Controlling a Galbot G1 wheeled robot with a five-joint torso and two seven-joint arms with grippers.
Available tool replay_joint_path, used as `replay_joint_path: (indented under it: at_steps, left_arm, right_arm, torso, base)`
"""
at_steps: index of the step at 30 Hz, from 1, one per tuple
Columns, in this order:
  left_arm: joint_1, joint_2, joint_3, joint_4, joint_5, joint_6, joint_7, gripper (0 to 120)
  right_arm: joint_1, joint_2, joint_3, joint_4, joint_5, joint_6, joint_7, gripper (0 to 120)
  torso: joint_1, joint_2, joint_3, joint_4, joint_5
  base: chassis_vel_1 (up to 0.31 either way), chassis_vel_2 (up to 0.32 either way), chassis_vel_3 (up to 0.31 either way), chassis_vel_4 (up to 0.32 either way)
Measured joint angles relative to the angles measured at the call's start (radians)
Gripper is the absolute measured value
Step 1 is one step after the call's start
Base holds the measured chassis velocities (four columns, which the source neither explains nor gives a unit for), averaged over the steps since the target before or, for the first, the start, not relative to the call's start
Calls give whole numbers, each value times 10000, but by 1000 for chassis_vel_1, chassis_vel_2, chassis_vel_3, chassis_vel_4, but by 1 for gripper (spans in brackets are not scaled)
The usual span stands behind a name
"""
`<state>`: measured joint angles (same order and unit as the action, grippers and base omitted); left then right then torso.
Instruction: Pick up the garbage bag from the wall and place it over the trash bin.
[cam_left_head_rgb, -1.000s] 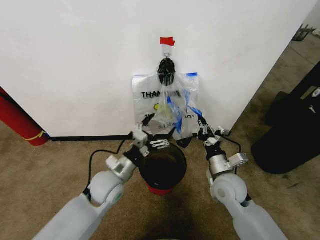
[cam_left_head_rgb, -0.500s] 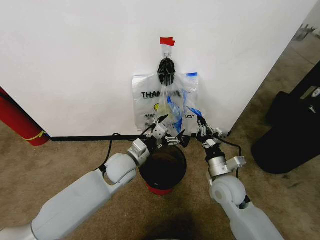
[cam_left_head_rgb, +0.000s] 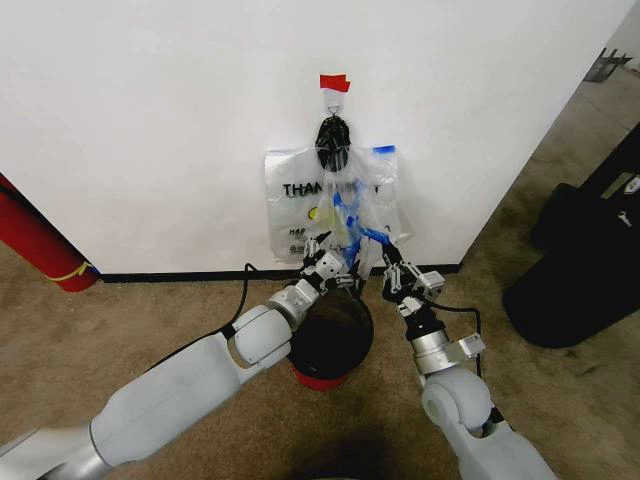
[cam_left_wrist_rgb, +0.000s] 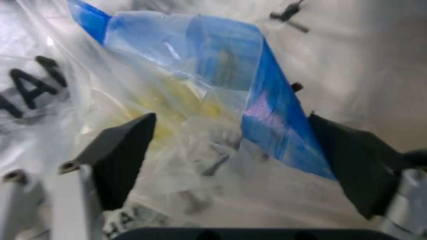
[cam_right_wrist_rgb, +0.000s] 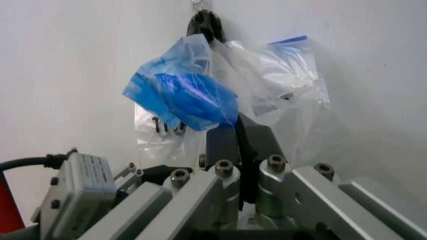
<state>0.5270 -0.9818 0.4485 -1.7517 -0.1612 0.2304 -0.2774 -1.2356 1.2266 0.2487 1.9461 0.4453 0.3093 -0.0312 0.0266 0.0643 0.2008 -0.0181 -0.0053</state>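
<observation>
— How are my hands?
— Right hand pinched on the garbage bag's blue strip; left hand spread wide, bag between its fingers.
— Since before?
— Left has pushed forward into the bag hanging on the wall, above the trash bin.

Head cam high, facing wall; both wrist cams close-up on garbage bag.
</observation>
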Motion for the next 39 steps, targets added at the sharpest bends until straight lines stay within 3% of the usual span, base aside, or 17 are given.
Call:
replay_joint_path:
  at_steps: [4, 13, 23, 30, 34, 39]
  left_arm:
    - [77, -87, -43, 206, 602, -125, -492, 68]
    - [384, -36, -412, -39, 647, -153, -1200, 39]
    - [845, -47, -1096, -571, -285, -281, -1603, 1]
    - [1334, -179, -2360, -1145, -2060, -289, -1575, 0]
    - [2356, -699, -3416, -1527, -2800, -424, -1428, 0]
    - [3175, -1348, -4060, -1947, -3168, -538, -1339, 0]
  right_arm:
    - [-9, 16, 29, 19, 7, 15, 27, 0]
    - [-64, 69, 162, 33, 20, 45, 77, 0]
    - [-289, 15, 367, -66, 336, 153, 318, 0]
    - [-411, -78, 327, -105, 972, 154, 671, 0]
    - [-549, -79, 339, -138, 1195, 189, 964, 0]
    - [-761, -68, 303, -111, 1136, 209, 1334, 0]
  torso:
    - [0, 0, 0, 0, -1]
    - [-1, 0, 0, 0, 0]
    - [-1, 0, 0, -1, -1]
    - [-1, 2, -1, 0, 1]
    - [-1, 2, -1, 2, -1]
    - [-1, 2, -1, 0, 0]
  base:
    - [0, 0, 0, 0]
    - [0, 0, 0, 0]
    - [0, 0, 0, 0]
    - [0, 0, 0, 0]
    - [0, 0, 0, 0]
    - [0, 0, 0, 0]
